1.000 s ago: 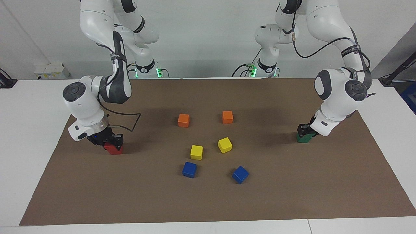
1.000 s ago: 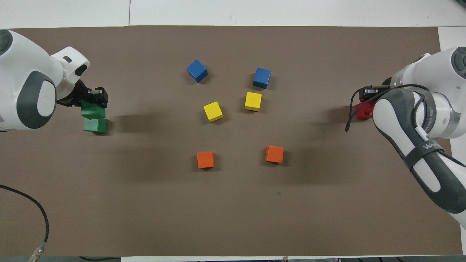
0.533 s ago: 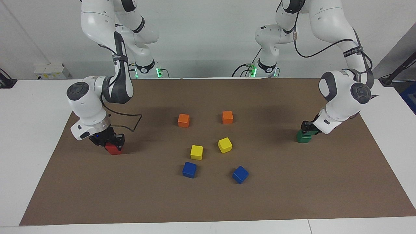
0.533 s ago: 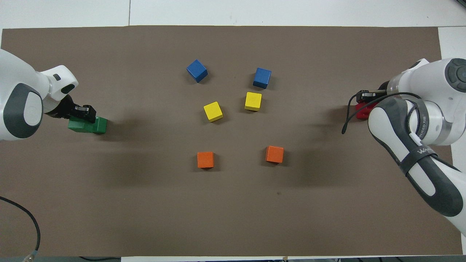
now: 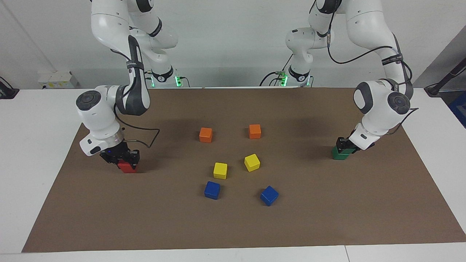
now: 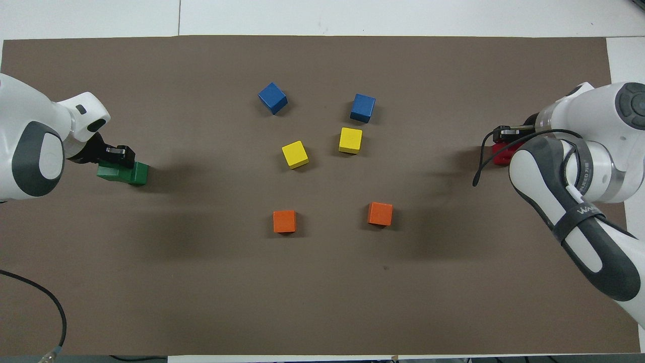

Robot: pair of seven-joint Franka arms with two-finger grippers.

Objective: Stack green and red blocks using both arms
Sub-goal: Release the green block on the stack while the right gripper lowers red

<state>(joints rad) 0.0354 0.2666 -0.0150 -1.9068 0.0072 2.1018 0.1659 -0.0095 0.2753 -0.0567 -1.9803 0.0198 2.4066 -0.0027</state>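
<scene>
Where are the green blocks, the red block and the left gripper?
green blocks (image 5: 340, 154), facing view, front face of the lower one.
red block (image 5: 126, 167), facing view, front face.
left gripper (image 6: 120, 156), overhead view, between the fingertips.

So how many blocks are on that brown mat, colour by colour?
Orange blocks: 2
Yellow blocks: 2
Blue blocks: 2
Green blocks: 2, one above the other
Red blocks: 1 visible; the right gripper may hide another
Total: 9 visible
</scene>
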